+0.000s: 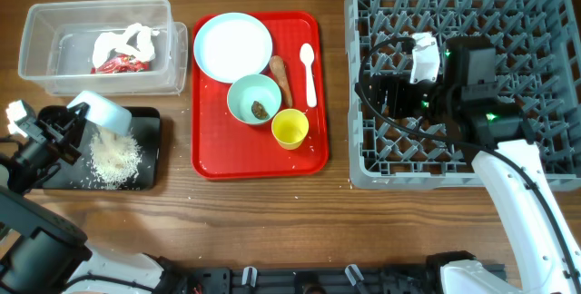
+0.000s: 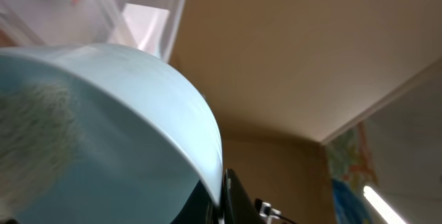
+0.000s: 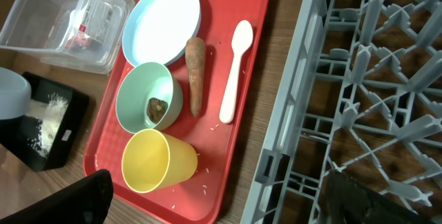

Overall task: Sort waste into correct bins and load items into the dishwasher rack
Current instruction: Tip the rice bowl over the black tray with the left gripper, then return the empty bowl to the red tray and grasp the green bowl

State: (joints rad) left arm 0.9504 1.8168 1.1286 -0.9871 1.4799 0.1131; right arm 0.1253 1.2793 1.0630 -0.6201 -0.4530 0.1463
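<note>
- On a wood-grain table [image 1: 263, 221], at its left edge, a pale bowl [image 1: 104, 111] hangs tipped over a shallow black tray [image 1: 150, 174]. The left gripper [image 1: 76, 120] pinches the bowl's rim.
- White rice-like crumbs [image 1: 115, 158] lie in a loose heap on the tray's matte floor. A small white label on the tray is too small to read.
- From the left wrist, the bowl's smooth curved wall fills the view, with a plain tan surface [image 2: 311, 58] beyond.
- Just behind the tray sits a clear plastic tub [image 1: 41, 35] with rounded corners. It holds a shiny red wrapper [image 1: 116, 63] and a crumpled white tissue [image 1: 132, 38].
- At centre, a flat glossy red tray [image 1: 213, 140] carries:
  - a round pale blue plate [image 1: 233, 47];
  - a mint bowl [image 1: 245, 94] with a dark food scrap [image 1: 260, 110] inside;
  - a brown sausage-like stick [image 1: 281, 74];
  - a white plastic spoon [image 1: 309, 72];
  - a yellow cup [image 1: 290, 129].
- To the right stands the grey lattice dishwasher rack [image 1: 545, 22], lined with upright pegs.
- The right gripper [image 3: 217, 182] hovers over the rack, fingers spread wide and holding nothing.
</note>
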